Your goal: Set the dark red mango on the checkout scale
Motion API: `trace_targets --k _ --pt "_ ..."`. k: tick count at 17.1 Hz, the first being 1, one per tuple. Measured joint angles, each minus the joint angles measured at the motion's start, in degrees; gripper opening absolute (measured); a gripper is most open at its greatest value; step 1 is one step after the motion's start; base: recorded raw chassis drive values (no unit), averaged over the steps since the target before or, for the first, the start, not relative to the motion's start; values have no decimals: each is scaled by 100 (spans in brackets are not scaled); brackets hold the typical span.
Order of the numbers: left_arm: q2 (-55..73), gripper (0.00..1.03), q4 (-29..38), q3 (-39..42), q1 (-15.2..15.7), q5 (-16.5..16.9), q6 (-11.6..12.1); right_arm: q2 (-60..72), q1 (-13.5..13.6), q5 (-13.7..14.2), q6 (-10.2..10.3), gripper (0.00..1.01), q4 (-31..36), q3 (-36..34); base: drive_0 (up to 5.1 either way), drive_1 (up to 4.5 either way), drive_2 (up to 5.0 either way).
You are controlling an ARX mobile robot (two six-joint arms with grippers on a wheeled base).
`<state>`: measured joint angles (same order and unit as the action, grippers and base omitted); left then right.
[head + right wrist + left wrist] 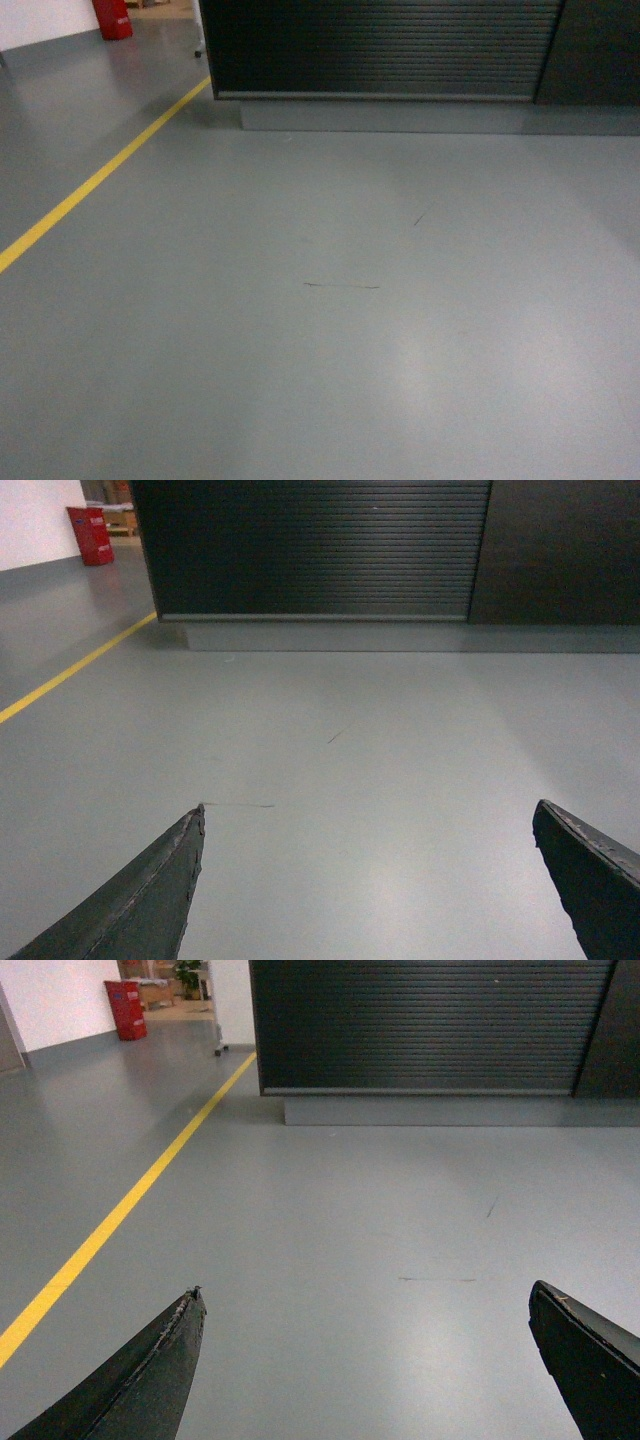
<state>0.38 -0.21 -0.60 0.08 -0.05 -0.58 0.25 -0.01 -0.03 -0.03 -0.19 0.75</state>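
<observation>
Mango and white scale are nowhere in view; both my tools, left (365, 1360) and right (368, 880), gape empty as I face the black ribbed checkout front (385, 45) across grey floor (320, 320); judging by this, I'm in the approach step and must first find the fruit.

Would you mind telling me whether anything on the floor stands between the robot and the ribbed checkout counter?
Nothing visible does. Bare grey floor runs up to the checkout; the yellow line lies off left. Both grippers, left and right, are open and empty; mango and scale are out of view.
</observation>
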Motion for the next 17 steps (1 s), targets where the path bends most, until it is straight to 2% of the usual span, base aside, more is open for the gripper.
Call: trace_targets --k 17 --pt "0 98 0 0 0 0 0 0 0 0 0 98 0 0 0 0 0"
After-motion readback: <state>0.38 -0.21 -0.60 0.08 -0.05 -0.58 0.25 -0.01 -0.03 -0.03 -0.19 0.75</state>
